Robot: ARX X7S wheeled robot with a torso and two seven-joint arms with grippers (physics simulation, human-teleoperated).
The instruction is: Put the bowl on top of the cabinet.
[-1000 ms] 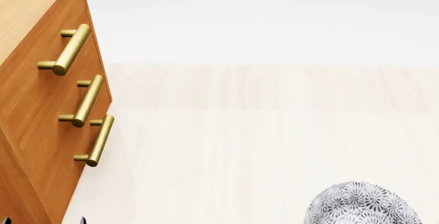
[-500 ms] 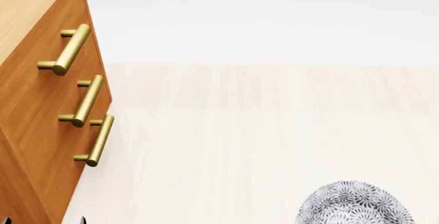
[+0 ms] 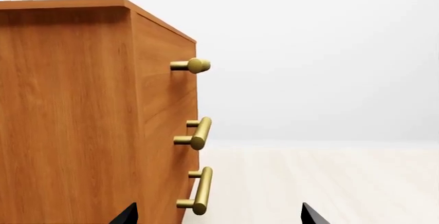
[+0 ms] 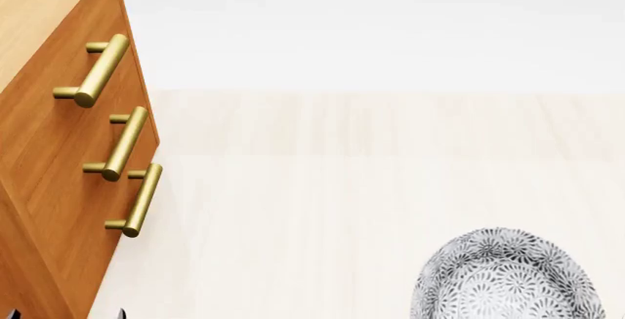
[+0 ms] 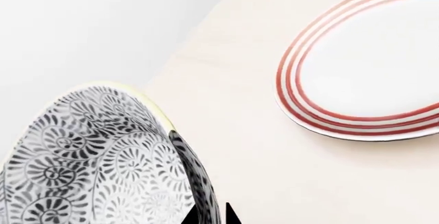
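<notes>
The bowl (image 4: 503, 275), grey floral with a pale rim, hangs at the lower right of the head view, over the pale floor and well apart from the cabinet (image 4: 58, 151). In the right wrist view the bowl (image 5: 89, 157) fills the near side, tilted on edge. My right gripper (image 5: 209, 216) is shut on its wall, one dark fingertip on each side. The orange-brown cabinet (image 3: 69, 106) stands close in front of my left gripper (image 3: 219, 216), which is open and holds nothing. The cabinet's lighter top (image 4: 39, 4) shows at the head view's upper left.
Three brass bar handles (image 4: 122, 143) stick out from the cabinet's drawer fronts toward the open floor. A flat white plate with red rings (image 5: 363, 64) lies on the pale floor beyond the bowl. A white wall (image 4: 371, 34) closes the far side.
In the head view the bowl has risen and drifted slightly left, so more of it shows. The cabinet and the left gripper's tips have not moved.
</notes>
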